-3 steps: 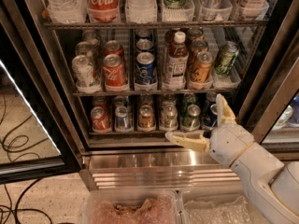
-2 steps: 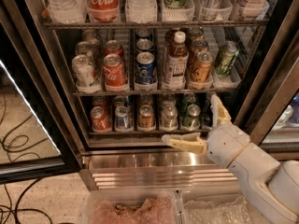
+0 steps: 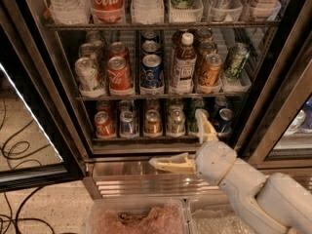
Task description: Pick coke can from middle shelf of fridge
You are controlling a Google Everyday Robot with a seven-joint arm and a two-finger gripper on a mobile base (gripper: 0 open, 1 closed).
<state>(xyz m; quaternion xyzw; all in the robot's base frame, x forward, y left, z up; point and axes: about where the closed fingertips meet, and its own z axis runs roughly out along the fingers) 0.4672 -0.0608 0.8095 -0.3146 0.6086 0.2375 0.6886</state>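
Two fingers splayed wide, the gripper hangs low before the fridge base, while the coke can stands upright up-left of it, at the middle shelf front edge, second lane from left.

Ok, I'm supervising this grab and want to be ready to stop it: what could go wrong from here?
1. The coke can sits close between a pale can and a blue Pepsi can; the open gripper might knock or grab a neighbour.
2. The gripper hangs low, right of the can, below the middle shelf; rising, it could clip the shelf's front or the tea bottle.
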